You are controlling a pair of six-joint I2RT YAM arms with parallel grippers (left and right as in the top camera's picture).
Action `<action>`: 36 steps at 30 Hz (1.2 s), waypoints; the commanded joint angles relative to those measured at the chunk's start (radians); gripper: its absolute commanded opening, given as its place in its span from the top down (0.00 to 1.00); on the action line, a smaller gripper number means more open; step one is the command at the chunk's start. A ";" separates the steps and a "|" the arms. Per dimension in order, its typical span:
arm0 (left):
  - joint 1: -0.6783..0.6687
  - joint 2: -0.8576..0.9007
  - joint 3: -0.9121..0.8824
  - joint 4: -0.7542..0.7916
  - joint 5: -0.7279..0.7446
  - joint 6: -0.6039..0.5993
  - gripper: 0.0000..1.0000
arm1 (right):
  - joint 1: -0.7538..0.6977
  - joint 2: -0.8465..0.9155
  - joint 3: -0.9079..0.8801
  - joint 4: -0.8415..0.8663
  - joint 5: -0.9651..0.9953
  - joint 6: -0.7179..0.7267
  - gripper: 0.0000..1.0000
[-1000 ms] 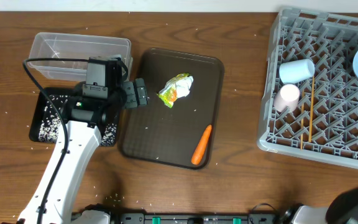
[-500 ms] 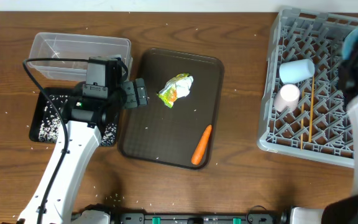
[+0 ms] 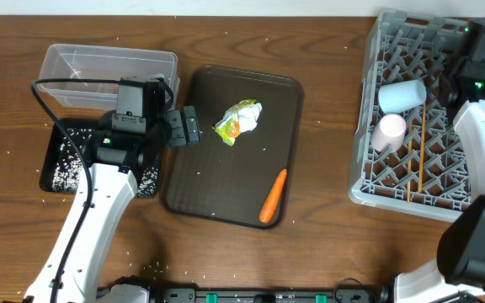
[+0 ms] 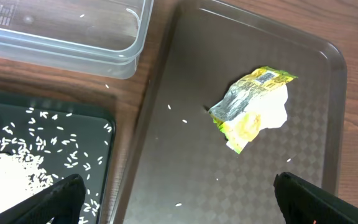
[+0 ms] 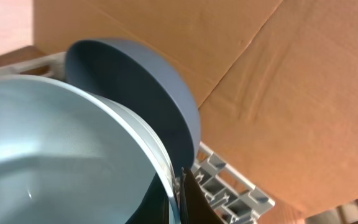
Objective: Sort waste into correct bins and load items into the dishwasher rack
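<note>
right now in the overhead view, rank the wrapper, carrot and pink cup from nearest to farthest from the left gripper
From the left gripper:
1. wrapper, close beside it on the brown tray
2. carrot, at the tray's front corner
3. pink cup, across the table in the grey rack

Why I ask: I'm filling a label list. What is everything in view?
table: 1, brown wood, under everything
rack: 1, grey, right
light blue cup: 1, lying in rack
pink cup: 1, pale, in rack beside the blue cup
chopsticks: count unclear, wooden, lying on rack
pale blue dish: 1, at rack
darker blue dish: 1, behind the pale one
brown tray: 1, dark, centre
wrapper: 1, yellow-green-white, on brown tray
carrot: 1, orange, on brown tray
clear tub: 1, top left
black tray: 1, left
rice: many grains, white, in black tray
left gripper: 1, black, open, at brown tray's left edge
right gripper: 1, black, shut, by the dishes
</note>
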 commanded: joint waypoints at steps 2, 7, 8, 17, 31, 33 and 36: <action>0.005 0.006 0.005 0.000 -0.005 0.002 0.02 | -0.037 0.048 0.002 0.081 0.039 -0.166 0.99; 0.005 0.006 0.005 0.000 -0.005 0.002 0.02 | -0.056 0.082 0.002 0.161 0.030 -0.226 0.99; 0.005 0.006 0.005 0.000 -0.005 0.002 0.02 | -0.059 0.087 0.002 0.176 0.017 -0.243 0.99; 0.005 0.006 0.005 0.000 -0.005 0.002 0.02 | -0.061 0.187 0.002 0.348 -0.025 -0.552 0.99; 0.005 0.006 0.005 0.000 -0.005 0.002 0.02 | -0.042 0.231 0.002 0.368 -0.018 -0.617 0.99; 0.005 0.006 0.005 0.000 -0.005 0.002 0.02 | -0.034 0.231 0.002 0.368 -0.018 -0.617 0.99; 0.005 0.006 0.005 0.000 -0.005 0.002 0.02 | -0.017 0.231 0.002 0.349 -0.018 -0.617 0.99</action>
